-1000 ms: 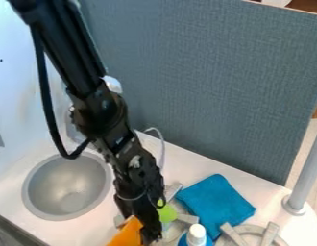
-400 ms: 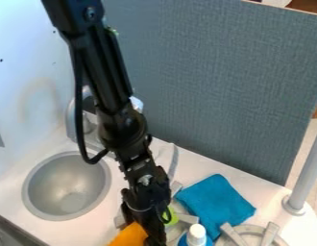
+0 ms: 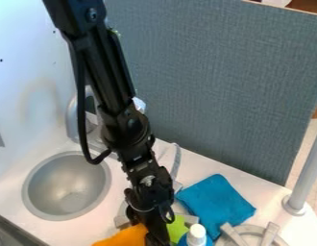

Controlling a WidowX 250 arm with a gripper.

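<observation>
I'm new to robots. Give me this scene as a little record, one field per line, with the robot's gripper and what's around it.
Gripper: black, hanging low at the picture's bottom edge
Closest to it: orange item on the picture's left, green item on the right
Grip on either: can't be told
Bottle: blue, white-capped, right of the green item
Cloth: blue, folded, beyond the bottle
Burner grate: grey, lower right
Sink: round metal bowl, left
Faucet: silver, partly behind the arm
Backdrop: blue-grey panel
</observation>
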